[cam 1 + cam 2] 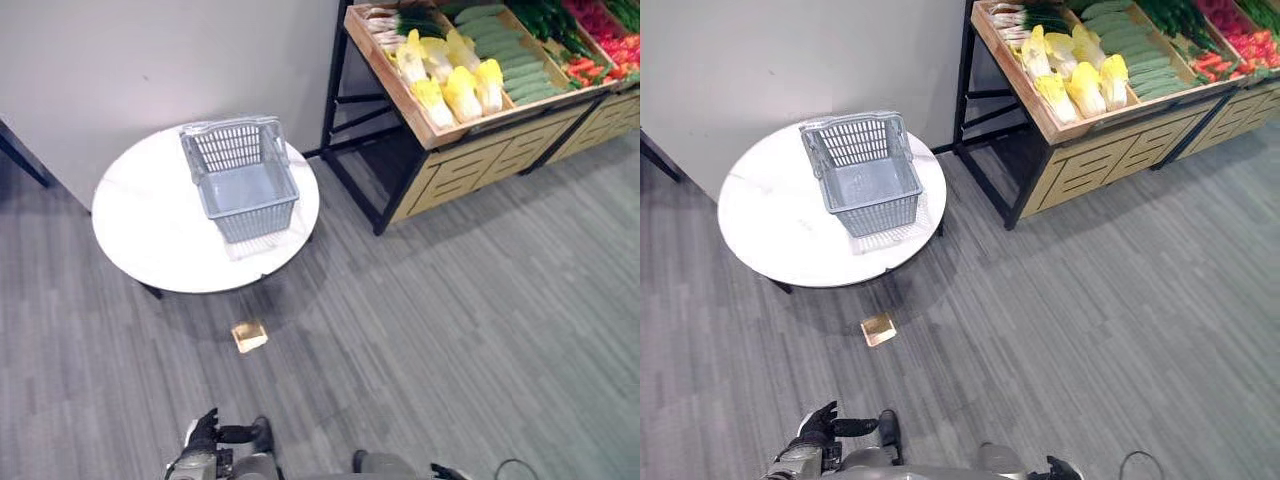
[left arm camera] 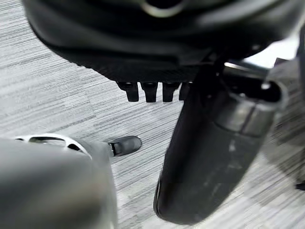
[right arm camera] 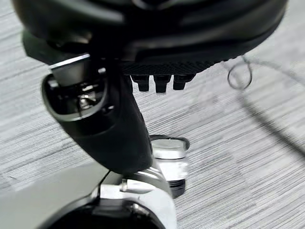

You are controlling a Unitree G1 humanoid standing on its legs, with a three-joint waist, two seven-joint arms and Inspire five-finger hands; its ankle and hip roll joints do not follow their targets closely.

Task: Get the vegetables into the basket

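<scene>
A grey plastic basket point(image 1: 241, 180) stands upright with nothing in it on a round white table point(image 1: 150, 235). The vegetables lie in a wooden display stand point(image 1: 470, 150) at the upper right: yellow-white cabbages point(image 1: 455, 85), green cucumbers point(image 1: 515, 55), leafy greens point(image 1: 545, 18) and red peppers point(image 1: 610, 45). My left hand point(image 1: 203, 432) hangs a little above table height, far from table and stand, open and holding nothing; its thumb point(image 2: 209, 157) points at the carpet. My right hand point(image 1: 1060, 468) also hangs a little above table height, open, with its thumb point(image 3: 109, 124) free.
A small tan square point(image 1: 249, 335) lies on the grey carpet just in front of the table. A grey wall point(image 1: 150, 60) stands behind the table. The stand's black metal frame point(image 1: 335, 110) sits close to the table's right side. Open carpet stretches on the right.
</scene>
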